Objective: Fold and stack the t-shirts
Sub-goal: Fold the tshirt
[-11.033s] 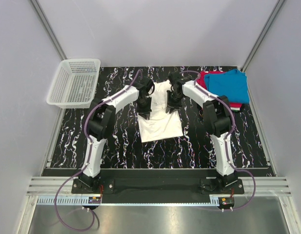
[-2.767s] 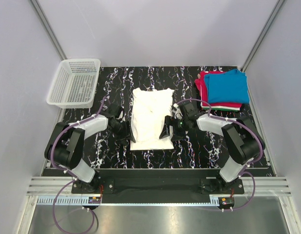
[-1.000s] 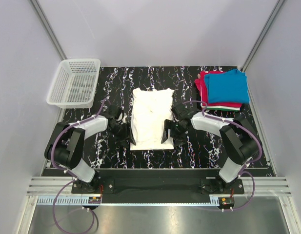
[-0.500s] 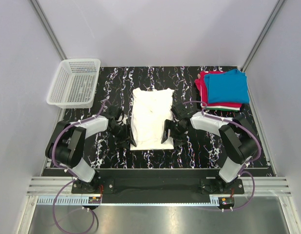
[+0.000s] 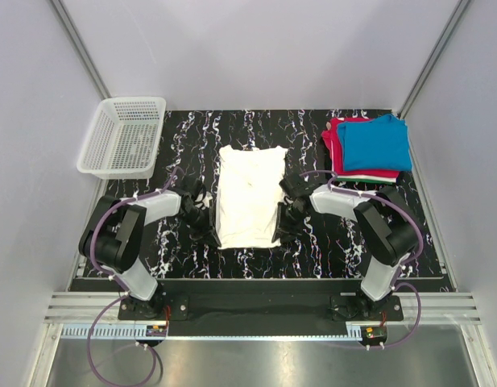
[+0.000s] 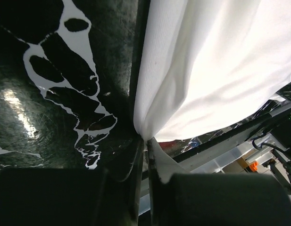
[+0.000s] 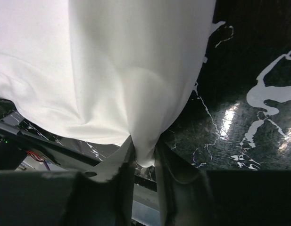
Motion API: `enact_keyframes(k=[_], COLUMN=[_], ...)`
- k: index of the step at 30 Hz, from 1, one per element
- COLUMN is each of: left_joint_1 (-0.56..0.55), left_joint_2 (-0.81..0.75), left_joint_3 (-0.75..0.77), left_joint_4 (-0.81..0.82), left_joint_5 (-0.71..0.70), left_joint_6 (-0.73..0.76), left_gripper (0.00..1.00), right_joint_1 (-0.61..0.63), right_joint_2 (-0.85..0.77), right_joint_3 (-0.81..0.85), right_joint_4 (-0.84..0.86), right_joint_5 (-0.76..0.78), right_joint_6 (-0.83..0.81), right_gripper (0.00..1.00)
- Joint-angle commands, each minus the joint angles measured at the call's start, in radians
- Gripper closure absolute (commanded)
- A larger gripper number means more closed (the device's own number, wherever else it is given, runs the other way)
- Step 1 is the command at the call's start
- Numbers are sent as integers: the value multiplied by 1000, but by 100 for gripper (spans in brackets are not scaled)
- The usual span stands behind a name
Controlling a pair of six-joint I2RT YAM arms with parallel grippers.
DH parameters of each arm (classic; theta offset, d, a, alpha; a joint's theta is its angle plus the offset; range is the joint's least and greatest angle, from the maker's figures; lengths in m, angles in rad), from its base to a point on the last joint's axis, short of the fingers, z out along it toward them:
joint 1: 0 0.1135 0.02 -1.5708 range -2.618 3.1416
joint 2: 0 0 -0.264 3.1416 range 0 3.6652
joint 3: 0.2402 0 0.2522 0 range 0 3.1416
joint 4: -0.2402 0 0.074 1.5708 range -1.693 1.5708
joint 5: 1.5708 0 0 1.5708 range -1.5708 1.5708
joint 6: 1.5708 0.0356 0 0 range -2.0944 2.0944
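Observation:
A white t-shirt [image 5: 248, 195], folded into a long strip, lies in the middle of the black marbled table. My left gripper [image 5: 208, 231] is shut on the shirt's near left corner [image 6: 150, 117]. My right gripper [image 5: 283, 230] is shut on its near right corner [image 7: 145, 141]. Both hold the cloth low over the table. A folded blue t-shirt [image 5: 375, 143] lies on top of a red one [image 5: 335, 139] at the back right.
A white plastic mesh basket [image 5: 124, 136] stands at the back left. Grey walls close in the table at the left, right and back. The marbled table [image 5: 312, 258] shows bare near the front edge.
Both grippers have drawn in under the near end of the white t-shirt and its near edge has lifted and narrowed a little. The stack at the back right has not moved.

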Motion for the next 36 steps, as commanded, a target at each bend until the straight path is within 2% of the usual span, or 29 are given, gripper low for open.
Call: enact_keyframes(k=[1,4,12,22,36], left_joint_1=[-7,-7,-4,3,19], left_joint_2=[47,58,7,-40,-33], left_joint_3=[-27,-21,22,119,237], left_joint_4=[20,19,-4,-83,-124], left_joint_5=[-128,-124,-131,-177,-156], left_joint_6=[36,39,47,56,62], left_gripper=[90,100,100,100,100], right_joint_1=[20,20,18,14,-28], right_joint_2=[75,75,20,-37,-51], right_joint_3=[-44,-44,-22,91,196], right_joint_4=[-10,-10,-30,-134,-194], right_joint_5=[111,116,149,223,217], right_joint_6=[-20,-20,-23,-57,-103], right_gripper=[83,100,100,100,100])
